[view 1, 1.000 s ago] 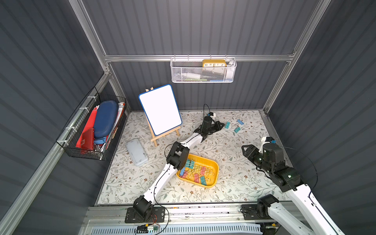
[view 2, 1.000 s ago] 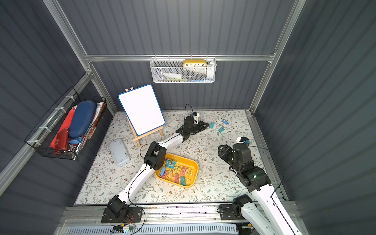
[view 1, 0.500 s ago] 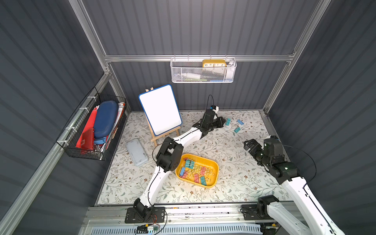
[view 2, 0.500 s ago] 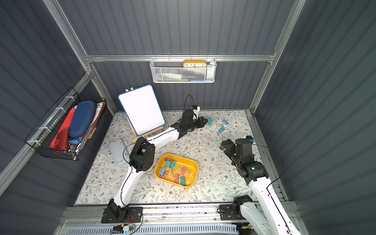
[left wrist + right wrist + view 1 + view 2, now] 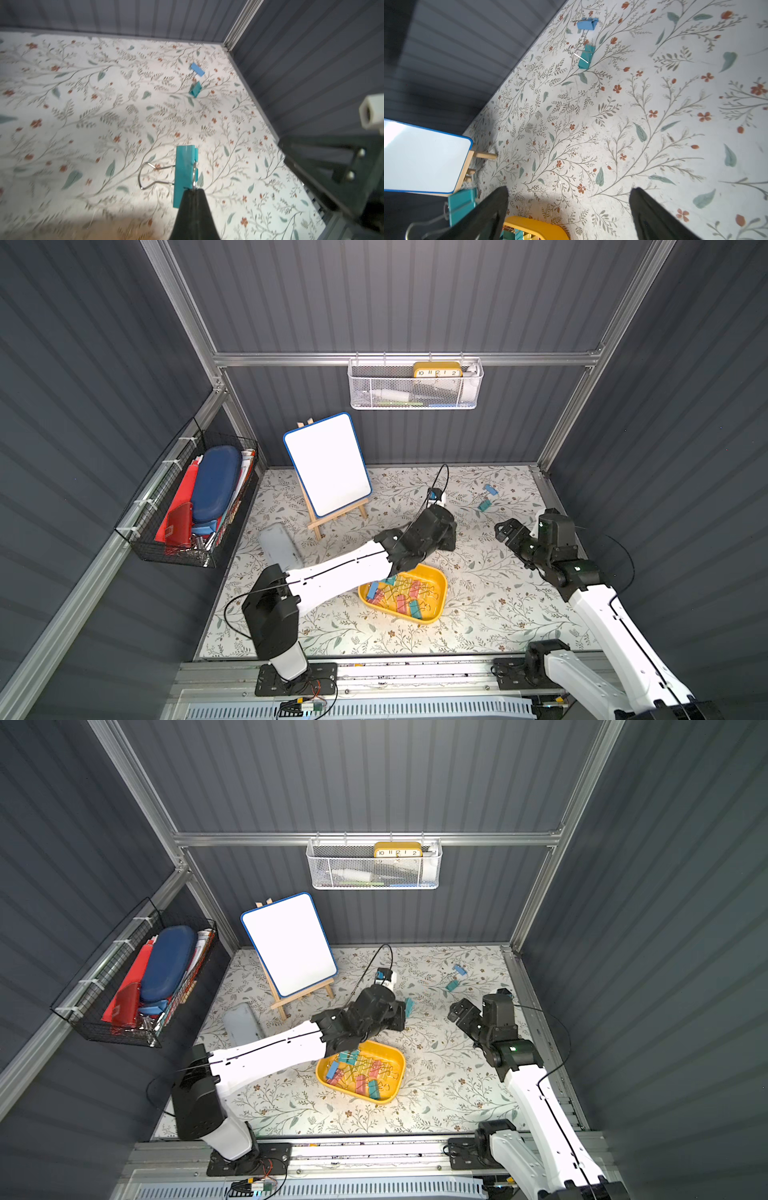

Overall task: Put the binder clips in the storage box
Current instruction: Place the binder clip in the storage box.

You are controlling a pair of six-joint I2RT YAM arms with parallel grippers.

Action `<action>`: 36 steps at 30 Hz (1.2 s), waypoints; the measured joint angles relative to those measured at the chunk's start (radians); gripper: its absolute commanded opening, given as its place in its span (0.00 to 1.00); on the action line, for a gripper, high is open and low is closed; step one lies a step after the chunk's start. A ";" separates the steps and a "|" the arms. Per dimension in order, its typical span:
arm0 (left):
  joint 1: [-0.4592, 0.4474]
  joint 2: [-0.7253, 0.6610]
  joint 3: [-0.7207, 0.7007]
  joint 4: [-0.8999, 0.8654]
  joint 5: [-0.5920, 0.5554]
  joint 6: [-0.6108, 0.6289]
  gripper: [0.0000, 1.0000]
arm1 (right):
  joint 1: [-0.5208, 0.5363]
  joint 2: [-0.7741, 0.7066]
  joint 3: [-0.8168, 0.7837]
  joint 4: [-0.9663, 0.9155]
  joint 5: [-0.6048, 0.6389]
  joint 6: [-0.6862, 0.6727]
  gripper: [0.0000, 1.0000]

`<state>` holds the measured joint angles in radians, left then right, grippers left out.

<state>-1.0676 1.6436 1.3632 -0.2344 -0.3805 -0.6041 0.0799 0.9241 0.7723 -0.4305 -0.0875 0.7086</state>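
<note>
The left gripper (image 5: 192, 189) is pinching a teal clip (image 5: 184, 172) by one wire handle, jaws closed tight on it. It is holding the clip just beyond the far edge of the storage box (image 5: 439, 577), while the clip's other handle is sticking out sideways. In a top view the same clip (image 5: 409, 1006) is showing just past the gripper's tip. The storage box is sitting on the flowered table (image 5: 478, 614), and a heap of clips (image 5: 401, 598) in teal, blue, pink and yellow is lying inside it. The right gripper (image 5: 569, 189) is hovering to the right of the box, jaws spread wide and gripping nothing. Well beyond the box, to its far right, a blue clip (image 5: 490, 489) and a second teal clip (image 5: 484, 504) are lying on the table close together.
</note>
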 measured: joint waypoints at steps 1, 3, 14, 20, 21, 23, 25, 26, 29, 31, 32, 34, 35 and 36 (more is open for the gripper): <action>-0.022 -0.029 -0.027 -0.031 -0.022 -0.022 0.00 | 0.000 0.013 0.000 0.011 -0.011 -0.006 0.95; -0.058 -0.083 -0.077 -0.092 -0.055 -0.077 0.00 | 0.000 0.035 0.000 0.026 -0.028 -0.012 0.95; -0.076 -0.449 -0.372 -0.337 -0.188 -0.348 0.00 | 0.000 0.116 0.000 0.085 -0.100 -0.008 0.94; -0.066 -0.469 -0.509 -0.347 -0.199 -0.399 0.00 | 0.000 0.123 0.008 0.088 -0.119 -0.005 0.94; -0.063 -0.469 -0.529 -0.348 -0.199 -0.406 0.00 | 0.000 0.123 0.008 0.089 -0.122 -0.003 0.94; -0.047 -0.469 -0.565 -0.349 -0.197 -0.420 0.00 | 0.000 0.123 0.008 0.088 -0.127 0.001 0.93; -0.026 -0.468 -0.581 -0.350 -0.196 -0.423 0.00 | 0.000 0.123 0.008 0.089 -0.132 0.004 0.93; -0.014 -0.467 -0.582 -0.349 -0.196 -0.423 0.00 | 0.000 0.123 0.008 0.089 -0.134 0.006 0.93; 0.027 -0.457 -0.581 -0.334 -0.191 -0.420 0.07 | 0.000 0.123 0.008 0.092 -0.138 0.009 0.93; 0.051 -0.433 -0.581 -0.327 -0.188 -0.413 0.17 | 0.000 0.124 0.008 0.094 -0.151 0.009 0.93; 0.057 -0.420 -0.581 -0.324 -0.189 -0.410 0.24 | 0.000 0.124 0.008 0.094 -0.157 0.009 0.93; 0.060 -0.409 -0.581 -0.314 -0.188 -0.393 0.29 | 0.000 0.125 0.013 0.093 -0.167 0.008 0.93; 0.063 -0.408 -0.579 -0.308 -0.187 -0.382 0.30 | 0.000 0.127 0.018 0.093 -0.173 0.008 0.93; 0.068 -0.410 -0.575 -0.299 -0.184 -0.369 0.31 | 0.000 0.132 0.028 0.093 -0.179 0.008 0.93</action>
<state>-1.0000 1.2335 0.7887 -0.5339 -0.5648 -0.9733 0.0803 1.0557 0.8005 -0.3378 -0.2665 0.7166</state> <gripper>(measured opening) 0.296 0.932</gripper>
